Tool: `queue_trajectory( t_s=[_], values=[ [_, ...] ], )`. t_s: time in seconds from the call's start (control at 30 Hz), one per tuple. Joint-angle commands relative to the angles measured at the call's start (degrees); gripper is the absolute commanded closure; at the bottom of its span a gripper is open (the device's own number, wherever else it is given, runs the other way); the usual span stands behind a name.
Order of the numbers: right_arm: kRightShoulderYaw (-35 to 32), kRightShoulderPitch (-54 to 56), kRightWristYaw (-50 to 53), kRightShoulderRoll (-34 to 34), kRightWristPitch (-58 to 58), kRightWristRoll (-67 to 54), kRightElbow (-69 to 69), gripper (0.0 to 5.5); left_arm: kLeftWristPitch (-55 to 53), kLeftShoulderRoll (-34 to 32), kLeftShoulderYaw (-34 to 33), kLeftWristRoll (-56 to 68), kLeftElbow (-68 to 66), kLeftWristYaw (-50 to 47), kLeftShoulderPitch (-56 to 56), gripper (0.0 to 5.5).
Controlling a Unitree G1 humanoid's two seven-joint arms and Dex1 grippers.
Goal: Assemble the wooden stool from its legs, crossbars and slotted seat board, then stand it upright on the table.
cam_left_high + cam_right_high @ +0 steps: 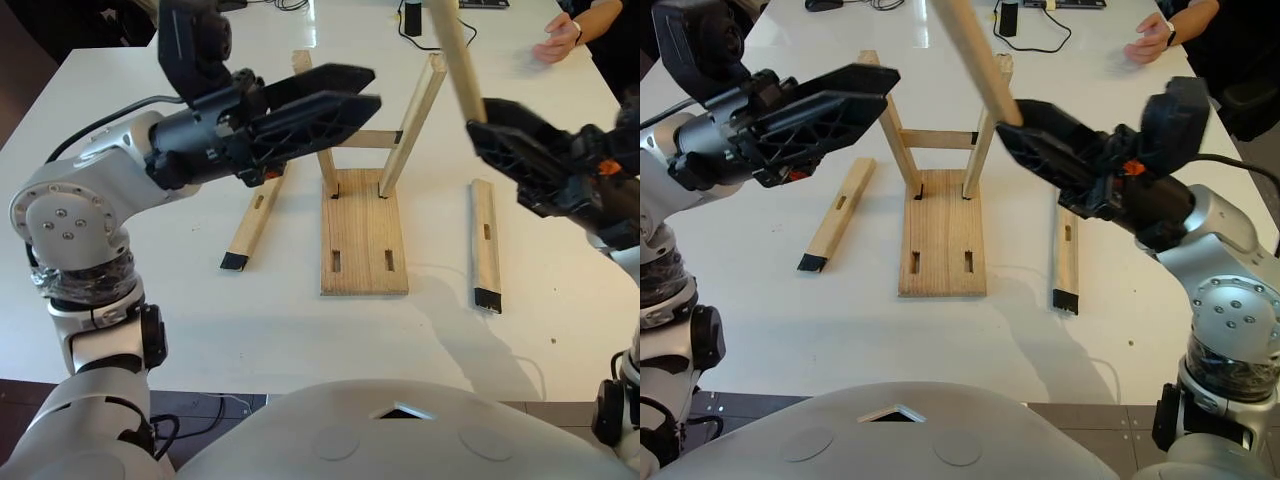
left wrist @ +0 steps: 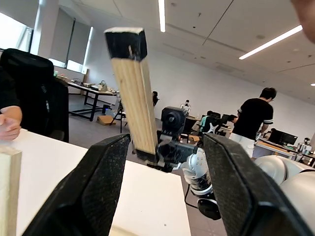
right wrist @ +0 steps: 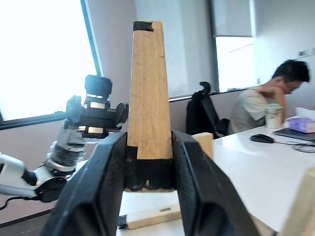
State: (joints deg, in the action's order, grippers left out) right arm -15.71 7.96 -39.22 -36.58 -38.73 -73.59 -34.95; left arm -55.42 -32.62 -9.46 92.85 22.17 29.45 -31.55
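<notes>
Wooden and black-tipped, one crossbar (image 1: 975,55) is clasped tilted above the table (image 1: 180,300) by the right gripper (image 1: 1012,118), the left gripper (image 1: 372,88) is held spread and empty, and the seat board (image 1: 364,240) is laid flat with two standing legs (image 1: 412,120) slotted in.

— How's the left arm?
— Elbow bent, forearm raised and level. The left gripper (image 1: 372,88) has its fingers spread with nothing between them (tips aimed toward the other claw).
— And the right?
— Forearm angled inward. The right gripper (image 1: 1012,118) is clamped on one end of a wooden crossbar (image 1: 970,50), which sticks up beyond its fingertips.
</notes>
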Motion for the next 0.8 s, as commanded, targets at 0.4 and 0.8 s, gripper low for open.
queue_trajectory(
  t_s=[0.4,0.8],
  values=[
    [6.6,2.0,-2.8,0.1,-1.8,-1.3,0.1,4.17,0.4,1.2,3.1,0.7,0.2,-1.7,-1.3,2.76],
    [7.8,-0.4,-5.8,-1.2,-2.4,2.3,1.2,4.17,0.6,1.2,3.8,-3.0,2.4,1.7,-0.4,3.72]
  ],
)
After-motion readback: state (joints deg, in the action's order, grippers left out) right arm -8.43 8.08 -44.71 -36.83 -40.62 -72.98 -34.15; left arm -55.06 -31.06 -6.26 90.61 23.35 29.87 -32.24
